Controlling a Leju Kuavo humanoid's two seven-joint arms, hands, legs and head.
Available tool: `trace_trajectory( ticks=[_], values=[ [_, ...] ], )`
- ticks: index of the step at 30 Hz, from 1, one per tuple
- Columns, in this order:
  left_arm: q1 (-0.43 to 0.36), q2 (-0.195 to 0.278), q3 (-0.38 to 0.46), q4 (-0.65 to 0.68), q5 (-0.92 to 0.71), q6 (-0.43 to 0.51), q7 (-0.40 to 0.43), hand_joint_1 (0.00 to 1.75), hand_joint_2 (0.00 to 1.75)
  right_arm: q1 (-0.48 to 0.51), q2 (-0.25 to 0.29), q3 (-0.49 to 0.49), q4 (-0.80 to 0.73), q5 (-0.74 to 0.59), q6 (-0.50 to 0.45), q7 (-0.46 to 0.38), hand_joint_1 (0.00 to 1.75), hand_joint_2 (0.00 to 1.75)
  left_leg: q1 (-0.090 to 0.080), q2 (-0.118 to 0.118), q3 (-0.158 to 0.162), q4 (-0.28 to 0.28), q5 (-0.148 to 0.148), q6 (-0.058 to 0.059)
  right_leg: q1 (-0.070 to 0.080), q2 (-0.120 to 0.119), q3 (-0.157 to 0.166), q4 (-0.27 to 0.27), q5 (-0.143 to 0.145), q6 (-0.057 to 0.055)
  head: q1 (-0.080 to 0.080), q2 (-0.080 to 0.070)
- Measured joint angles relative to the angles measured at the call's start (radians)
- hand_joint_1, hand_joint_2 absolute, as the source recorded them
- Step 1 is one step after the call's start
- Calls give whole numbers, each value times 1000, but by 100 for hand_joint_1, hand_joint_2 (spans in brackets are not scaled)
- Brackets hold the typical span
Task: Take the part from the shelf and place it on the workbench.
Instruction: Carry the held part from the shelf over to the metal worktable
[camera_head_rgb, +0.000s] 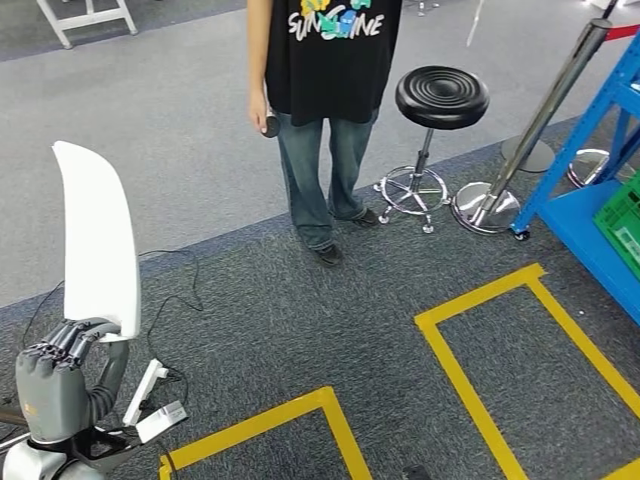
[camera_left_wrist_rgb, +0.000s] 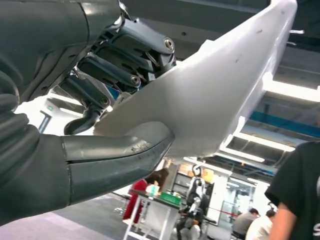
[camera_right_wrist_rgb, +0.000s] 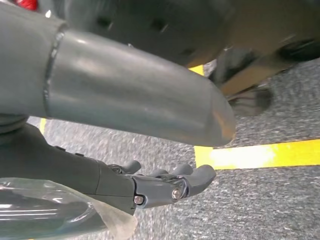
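The left hand (camera_head_rgb: 54, 375) sits low at the left of the head view, clamped on the part (camera_head_rgb: 98, 238), a white curved panel that stands nearly upright above it, its narrow rounded tip at the top. The hand grips the panel's lower edge. In the left wrist view the thick thumb (camera_left_wrist_rgb: 113, 155) presses on one face of the part (camera_left_wrist_rgb: 211, 100) while the dark fingers (camera_left_wrist_rgb: 124, 75) wrap over the other face, so the panel runs out away from the palm (a few small dark specks mark its white surface).

The right hand (camera_right_wrist_rgb: 162, 187) hangs above the carpet (camera_right_wrist_rgb: 264, 210), holding nothing, its fingers lightly curled and apart. A yellow tape line (camera_right_wrist_rgb: 260, 154) crosses the carpet beyond it.

Just beside the left hand, on the floor, lie a white power strip (camera_head_rgb: 155, 400) and a black cable (camera_head_rgb: 170, 300). Yellow tape (camera_head_rgb: 483, 330) marks out rectangles on the grey carpet (camera_head_rgb: 302, 330).

Farther on stands a person (camera_head_rgb: 328, 110) in jeans and a black T-shirt; the print reads "SUNSHINE" as far as it can be read, and one hand holds a small dark object. Beside the person is a black round stool (camera_head_rgb: 441, 97) on a chrome base. At the right a chrome post (camera_head_rgb: 543, 110) leans from a round foot, and a blue shelf (camera_head_rgb: 596, 215) carries a green crate (camera_head_rgb: 623, 225).
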Motion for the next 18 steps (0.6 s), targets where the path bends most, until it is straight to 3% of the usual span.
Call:
trace_trajectory(
  ticks=[1,3,4,5,8,10,12,14,15,16,18],
  values=[
    [1,0,-2,0,2,0,2,175,175,1,-2,0,0,0,0,0,0,0,3,-10,2,6,-6,-3,-1,0,-4,-21,32,4,0,0],
    [1,1,-6,0,11,0,9,175,175,1,-4,0,0,1,-1,-2,0,0,10,-23,6,24,-23,-15,-2,5,28,-125,110,14,1,0],
    [1,1,-8,0,14,0,12,175,175,0,-4,-1,1,1,-1,-4,0,0,12,-26,3,39,-33,-21,-3,11,49,-173,130,17,3,0],
    [1,2,-9,0,16,0,13,175,175,-1,-4,-1,2,1,-1,-5,0,0,12,-28,-1,51,-40,-26,-4,17,61,-198,134,15,4,0],
    [1,3,-13,0,17,0,14,175,175,0,-3,-1,3,1,-1,-6,0,0,10,-32,-10,65,-47,-32,-3,22,69,-203,125,-2,5,0],
    [0,4,-15,0,17,0,14,175,175,2,-3,-2,3,1,-1,-6,0,0,11,-18,-20,91,-66,-40,-6,18,75,-205,123,-9,2,0],
    [-2,5,-16,0,18,0,14,175,175,2,-3,-3,3,1,-2,-7,0,0,16,2,-66,189,-110,-53,-5,12,82,-207,119,-17,-2,0],
    [-1,5,-17,0,20,0,14,175,175,2,-3,-4,3,-1,-4,-7,0,0,22,10,-136,315,-149,-57,-1,6,87,-207,114,-22,-4,0],
    [0,5,-18,0,22,0,15,175,175,2,-4,-6,3,-3,-5,-6,0,0,22,10,-158,346,-148,-54,2,3,90,-207,111,-23,-4,0],
    [0,6,-19,0,25,0,16,175,175,2,-4,-7,3,-5,-7,-5,0,0,20,10,-162,339,-127,-48,4,1,95,-207,107,-24,-4,0],
    [0,7,-21,0,31,0,20,175,175,2,-3,-8,3,-8,-10,-4,0,0,6,11,-120,229,-44,-27,6,-1,109,-211,99,-26,-4,0]
  ],
)
